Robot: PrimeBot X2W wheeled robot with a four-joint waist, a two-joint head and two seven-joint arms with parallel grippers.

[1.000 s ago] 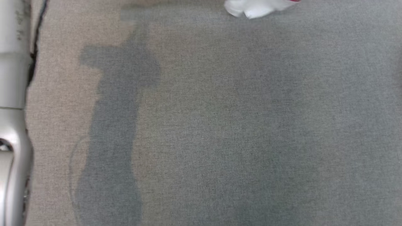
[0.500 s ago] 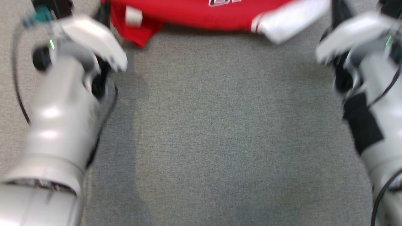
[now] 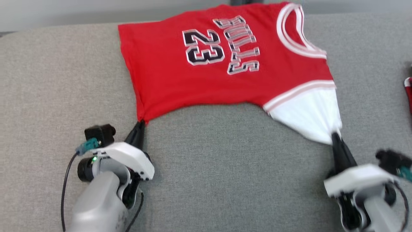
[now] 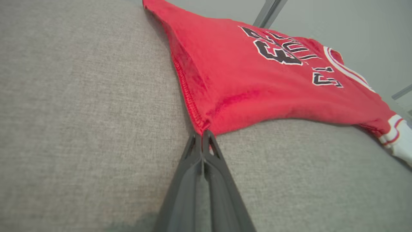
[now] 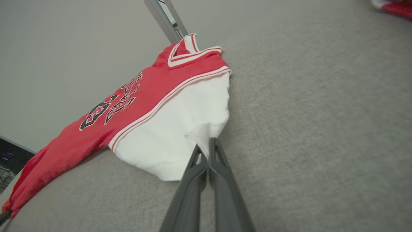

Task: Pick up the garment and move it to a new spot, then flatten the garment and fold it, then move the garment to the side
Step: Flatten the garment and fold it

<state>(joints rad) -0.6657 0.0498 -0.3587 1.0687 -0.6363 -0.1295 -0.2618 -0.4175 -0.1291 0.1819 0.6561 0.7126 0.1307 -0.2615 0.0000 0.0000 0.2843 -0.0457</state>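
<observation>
Red jersey [image 3: 225, 64] spread flat on far half of grey bench [image 3: 225, 180]. Left fingers [image 3: 137, 135] clamped on near-left hem corner. Right fingers [image 3: 338, 146] clamped on white sleeve tip, near right.

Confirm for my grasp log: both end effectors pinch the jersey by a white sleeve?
Only the right end effector does. The left wrist view shows the left end effector pinching a red corner of the jersey.

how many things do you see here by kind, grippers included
red number 23 jersey: 1
red-and-white cloth piece at the right edge: 1
grippers, left gripper and right gripper, both shut on the jersey: 2
total: 4
</observation>
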